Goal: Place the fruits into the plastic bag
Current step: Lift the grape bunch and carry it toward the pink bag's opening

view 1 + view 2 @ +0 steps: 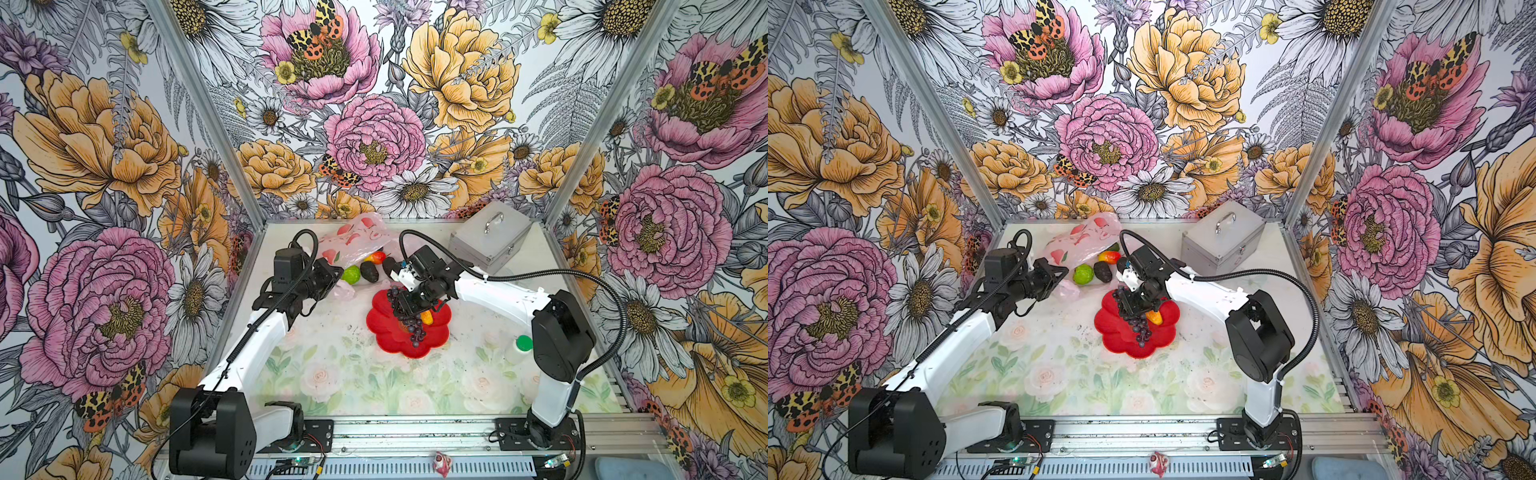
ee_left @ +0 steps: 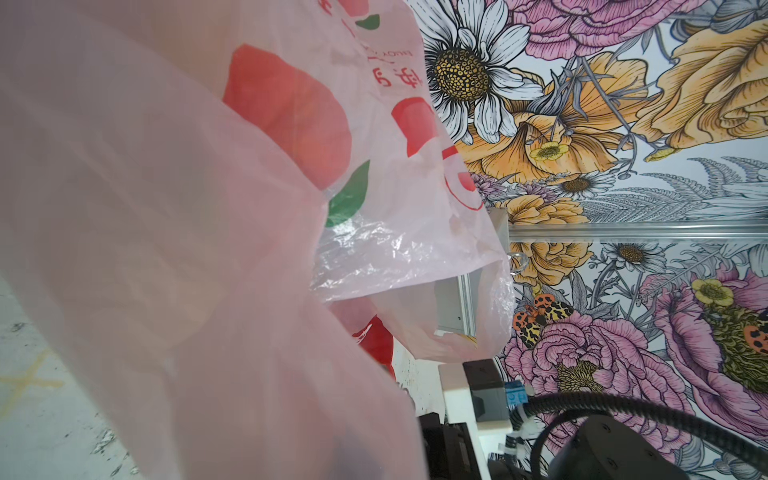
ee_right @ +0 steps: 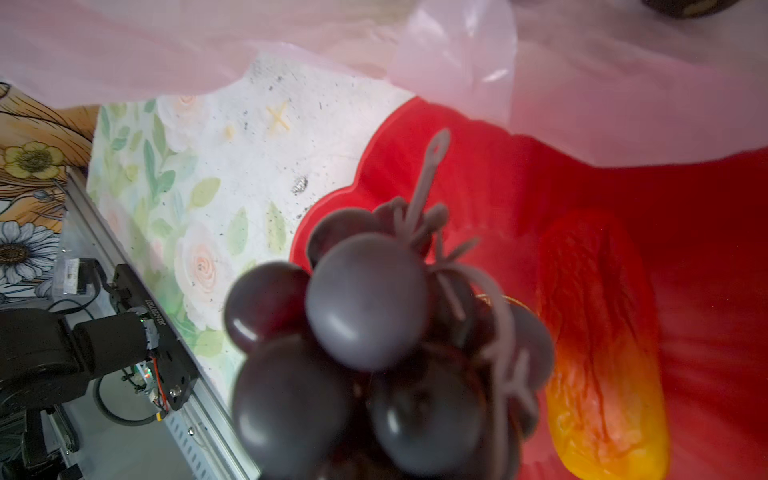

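Your left gripper (image 1: 332, 272) gripped the plastic bag (image 1: 357, 237), four fruits (image 1: 369, 271) lying beside it at the mouth; grape bunch (image 1: 413, 330) and orange fruit (image 1: 427, 318), unbagged, were at the plate (image 1: 386, 332) beneath your right gripper (image 1: 405, 305), grip unconfirmed.

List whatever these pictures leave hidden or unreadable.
Fingertips of the left gripper: plastic bag covers them, left wrist view.
Grip of the right gripper: grape bunch fills the right wrist view; tiny in top views.
Bag contents: film blurs them.
Second avocado: mostly behind the right arm, top views.
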Controlling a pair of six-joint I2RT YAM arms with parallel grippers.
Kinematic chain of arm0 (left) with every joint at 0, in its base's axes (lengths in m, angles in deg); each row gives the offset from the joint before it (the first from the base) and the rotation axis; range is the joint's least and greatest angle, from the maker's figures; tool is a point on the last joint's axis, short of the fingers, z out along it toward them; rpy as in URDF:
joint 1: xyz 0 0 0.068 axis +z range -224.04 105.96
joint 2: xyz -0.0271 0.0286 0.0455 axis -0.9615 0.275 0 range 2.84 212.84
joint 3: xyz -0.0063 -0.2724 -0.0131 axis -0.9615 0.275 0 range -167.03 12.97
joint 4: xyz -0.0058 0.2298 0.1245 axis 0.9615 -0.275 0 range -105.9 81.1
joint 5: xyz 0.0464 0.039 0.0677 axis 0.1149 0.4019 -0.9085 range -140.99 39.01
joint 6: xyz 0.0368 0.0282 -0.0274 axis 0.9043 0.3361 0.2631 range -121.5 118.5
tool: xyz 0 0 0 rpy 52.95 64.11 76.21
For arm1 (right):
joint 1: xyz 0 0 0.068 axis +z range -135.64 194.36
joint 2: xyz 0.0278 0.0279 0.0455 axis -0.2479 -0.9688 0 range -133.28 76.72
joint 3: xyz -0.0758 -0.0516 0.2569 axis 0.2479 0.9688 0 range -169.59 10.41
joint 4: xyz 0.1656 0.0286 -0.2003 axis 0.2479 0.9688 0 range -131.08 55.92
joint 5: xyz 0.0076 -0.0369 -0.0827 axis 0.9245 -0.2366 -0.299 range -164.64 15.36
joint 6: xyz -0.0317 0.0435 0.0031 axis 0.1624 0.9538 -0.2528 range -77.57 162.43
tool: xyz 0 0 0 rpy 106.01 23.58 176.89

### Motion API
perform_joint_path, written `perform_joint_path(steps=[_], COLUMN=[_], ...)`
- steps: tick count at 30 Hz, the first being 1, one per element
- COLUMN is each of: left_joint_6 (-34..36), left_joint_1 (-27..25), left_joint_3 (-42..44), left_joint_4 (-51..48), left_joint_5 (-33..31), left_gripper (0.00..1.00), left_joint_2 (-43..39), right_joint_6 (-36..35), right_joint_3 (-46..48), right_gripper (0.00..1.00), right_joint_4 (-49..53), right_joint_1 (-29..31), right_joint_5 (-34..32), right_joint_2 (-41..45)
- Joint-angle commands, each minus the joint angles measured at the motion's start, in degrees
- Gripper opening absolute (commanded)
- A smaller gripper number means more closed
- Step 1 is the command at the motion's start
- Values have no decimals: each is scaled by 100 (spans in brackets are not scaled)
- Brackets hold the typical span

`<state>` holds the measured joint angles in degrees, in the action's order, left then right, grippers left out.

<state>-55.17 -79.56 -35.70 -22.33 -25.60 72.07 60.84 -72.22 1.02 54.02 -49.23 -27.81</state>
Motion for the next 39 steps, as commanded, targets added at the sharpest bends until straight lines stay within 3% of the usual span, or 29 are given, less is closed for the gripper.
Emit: perform_joint_path(steps=[1, 10, 19, 26, 33, 39], left_joint_6=[-8, 22, -27, -13, 19, 75], left_joint_1=[-57, -81, -147, -208, -316, -335], left_joint_3=[-161, -264, -330, -407, -499, -672], left_joint_4=[161, 82, 59, 34, 16, -61], left_joint_5=[-10, -26, -43, -54, -55, -69], left_gripper=[0, 0, 0, 0, 0, 0], left_joint_2=[-45, -197, -299, -321, -305, -266], right_joint_6=[240, 690, 1063, 1651, 1770, 2210], right_joint_3=[-94, -493, -1669, -2385, -3054, -3586], right_gripper=[41, 41, 41, 40, 40, 40], right_joint_4=[-159, -158, -242, -255, -276, -265], right_joint_1=[-45, -203, -248, -248, -265, -266], right_joint_5=[296, 741, 798, 1545, 1557, 2367], right_joint_2=[400, 822, 807, 383, 38, -487])
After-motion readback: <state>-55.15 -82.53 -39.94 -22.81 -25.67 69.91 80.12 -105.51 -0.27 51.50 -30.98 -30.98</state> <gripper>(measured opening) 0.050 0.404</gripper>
